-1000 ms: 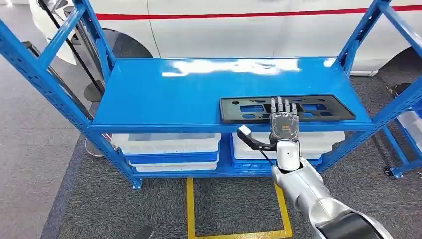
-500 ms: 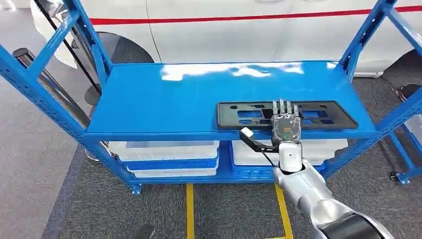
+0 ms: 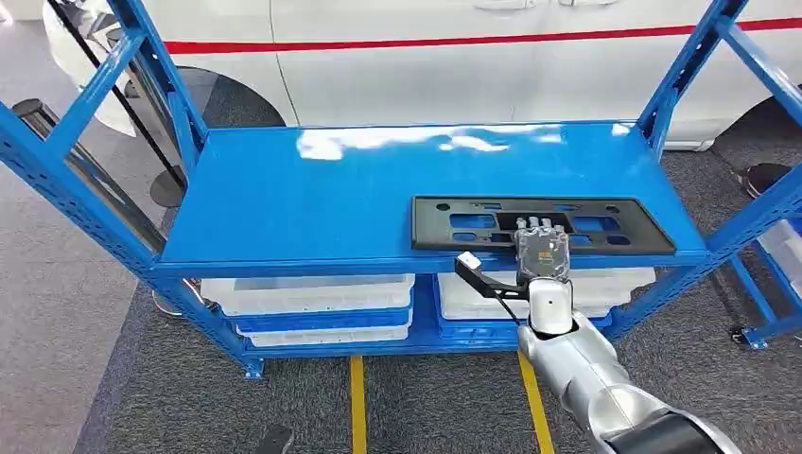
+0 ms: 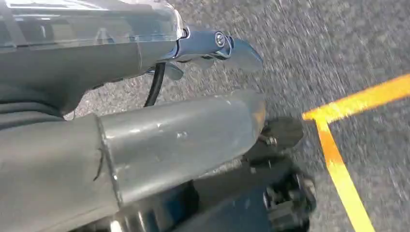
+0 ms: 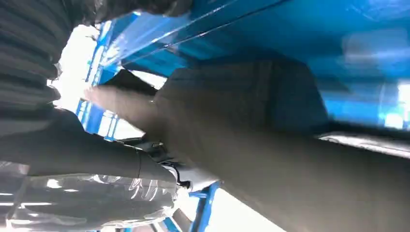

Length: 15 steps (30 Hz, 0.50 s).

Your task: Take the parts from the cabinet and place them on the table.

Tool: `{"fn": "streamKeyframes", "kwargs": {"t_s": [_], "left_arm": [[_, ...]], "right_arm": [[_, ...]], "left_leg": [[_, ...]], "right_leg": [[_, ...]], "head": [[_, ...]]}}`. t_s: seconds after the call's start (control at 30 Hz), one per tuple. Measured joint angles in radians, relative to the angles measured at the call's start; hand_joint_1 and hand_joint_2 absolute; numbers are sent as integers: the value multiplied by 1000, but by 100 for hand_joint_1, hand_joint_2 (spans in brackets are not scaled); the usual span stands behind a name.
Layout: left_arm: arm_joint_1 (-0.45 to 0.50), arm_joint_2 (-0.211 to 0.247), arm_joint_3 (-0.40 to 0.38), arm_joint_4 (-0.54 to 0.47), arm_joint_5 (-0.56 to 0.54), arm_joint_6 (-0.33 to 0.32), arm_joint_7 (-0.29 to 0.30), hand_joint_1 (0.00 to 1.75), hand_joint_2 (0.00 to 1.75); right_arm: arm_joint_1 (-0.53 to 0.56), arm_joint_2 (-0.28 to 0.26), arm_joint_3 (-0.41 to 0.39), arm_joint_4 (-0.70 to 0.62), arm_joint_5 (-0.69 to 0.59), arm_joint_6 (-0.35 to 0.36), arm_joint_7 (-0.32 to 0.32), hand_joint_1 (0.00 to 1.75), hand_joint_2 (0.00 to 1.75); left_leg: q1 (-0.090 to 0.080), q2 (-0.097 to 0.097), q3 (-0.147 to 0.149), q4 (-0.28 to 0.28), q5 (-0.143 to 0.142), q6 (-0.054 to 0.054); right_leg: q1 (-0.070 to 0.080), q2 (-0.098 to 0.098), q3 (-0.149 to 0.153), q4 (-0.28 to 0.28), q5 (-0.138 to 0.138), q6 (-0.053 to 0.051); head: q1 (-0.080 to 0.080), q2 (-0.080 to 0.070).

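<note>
A flat black part with several cut-out slots lay on the top shelf of a blue rack, toward the right end and close to the near edge. The right hand was at that near edge, its fingers curled down onto the near rim of the part and its thumb stuck out to the left below the shelf lip. Whether the fingers had actually closed on the part could not be told from the head view. In the right wrist view a dark blurred shape, apparently the hand, lay against the blue underside of the shelf, too smeared to read. The silver right forearm rose from the lower right of the head view. On the lower shelf sat two white bins, one left and one right, the right one partly behind the hand. A white vehicle with a red stripe stood beyond the rack. Yellow floor lines ran over grey carpet near the rack. The left hand hung over that carpet beside a yellow line; its fingers appeared loosely curled with nothing in them, though how far they were closed could not be told.
</note>
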Motion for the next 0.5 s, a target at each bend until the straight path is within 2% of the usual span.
{"fn": "streamKeyframes", "kwargs": {"t_s": [0.13, 0.17, 0.3, 0.5], "left_arm": [[-3, 0, 5, 0, -2, 0, -8, 0, 0], [-3, -1, 7, 0, -3, 0, -10, 0, 175], [-5, -1, 8, 0, -8, 13, -19, 0, 175], [-5, -1, 8, 0, -15, 19, -44, 0, 175]], "right_arm": [[1, -3, -5, 0, 3, -2, -5, 175, 175], [2, -3, -6, 0, 3, -2, -6, 175, 175], [-2, -5, -13, 0, 11, -8, -7, 175, 175], [-9, -9, -17, 0, 13, -15, -18, 173, 175]], "left_leg": [[-1, 2, -1, 0, 1, 9], [-1, 3, -2, 0, 2, 10], [-2, 4, -3, 0, 3, 14], [-3, -2, -5, 1, 7, 18]], "right_leg": [[-1, 3, 3, -10, 6, 11], [-1, 4, 3, -12, 7, 13], [-2, 5, 2, -14, 9, 23], [-2, -4, 3, -13, 10, 25]], "head": [[0, 0], [0, 0], [0, 0], [0, 0]]}}
